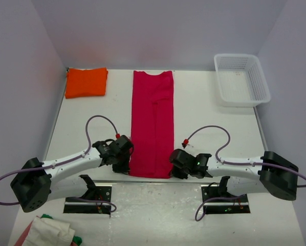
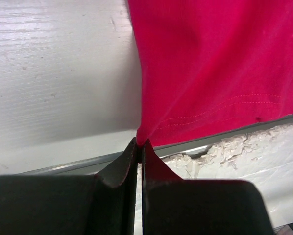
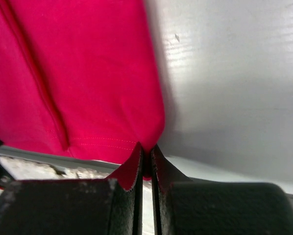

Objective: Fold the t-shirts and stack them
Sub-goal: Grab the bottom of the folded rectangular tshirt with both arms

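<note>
Top view. Crimson t-shirt (image 1: 152, 123) lies flat in the middle of the white worktop (image 1: 204, 118). It is folded lengthwise into a long narrow strip with the sleeves tucked in. Neckline sits at the far end; hem is at the near edge, between the two arms.

Orange t-shirt (image 1: 86, 82) is at the far left corner, folded into a compact rectangle and well apart from the crimson one. White mesh basket (image 1: 263, 82) stands at the far right corner.

Left claw (image 1: 123, 163) is low at the near left corner of the crimson hem. Right claw (image 1: 176, 166) is low at the near right corner. Both arms reach inward from their bases, and a purple cable (image 1: 99, 120) loops above the left one.

Left wrist view: the dark fingers are pressed together with a pinch of crimson cloth between the tips. The cloth draws into a small peak at the pinch, and a stitched hem line runs off to the right. Claw is clenched, grasping the crimson t-shirt's corner.

Right wrist view: much the same, mirrored. The fingers are closed on the hem corner, red fabric shows between the tips, and a lengthwise crease runs up the shirt. This claw too is clenched on the crimson t-shirt.

A heap of pale cloth (image 1: 50, 230) with bits of red and green lies at the near left, in front of the arm bases.
</note>
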You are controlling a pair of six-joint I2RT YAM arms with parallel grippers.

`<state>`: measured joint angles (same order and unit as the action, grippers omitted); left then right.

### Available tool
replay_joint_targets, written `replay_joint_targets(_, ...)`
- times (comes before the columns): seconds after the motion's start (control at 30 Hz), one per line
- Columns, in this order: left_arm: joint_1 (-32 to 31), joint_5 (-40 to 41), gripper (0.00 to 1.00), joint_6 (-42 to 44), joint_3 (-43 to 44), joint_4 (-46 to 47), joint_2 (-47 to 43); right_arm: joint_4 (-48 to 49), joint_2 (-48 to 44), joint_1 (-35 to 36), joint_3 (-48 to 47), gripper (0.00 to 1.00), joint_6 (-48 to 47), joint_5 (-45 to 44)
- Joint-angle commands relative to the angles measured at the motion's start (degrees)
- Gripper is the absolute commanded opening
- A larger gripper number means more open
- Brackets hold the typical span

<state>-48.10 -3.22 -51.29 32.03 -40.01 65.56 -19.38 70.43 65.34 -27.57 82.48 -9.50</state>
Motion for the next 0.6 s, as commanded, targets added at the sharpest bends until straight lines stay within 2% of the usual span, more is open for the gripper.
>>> replay_joint_targets(0.0, -0.4, -0.2, 0.00, 2.2, 1.9, -2.5, -0.4, -12.9, -0.1, 2.8, -2.0, 0.00, -4.2, -6.7)
replay_joint_targets(0.2, -3.1, -2.1, 0.00, 1.9, 1.4, -1.1, -1.3, -19.6, -2.8, 5.1, -6.2, 0.00, -5.0, -10.7)
replay_joint_targets(0.57, -9.9, -3.6, 0.00, -1.1, 3.7, -2.5, -3.2, -19.2, -6.0, 5.7, -6.7, 0.00, -10.2, -11.2)
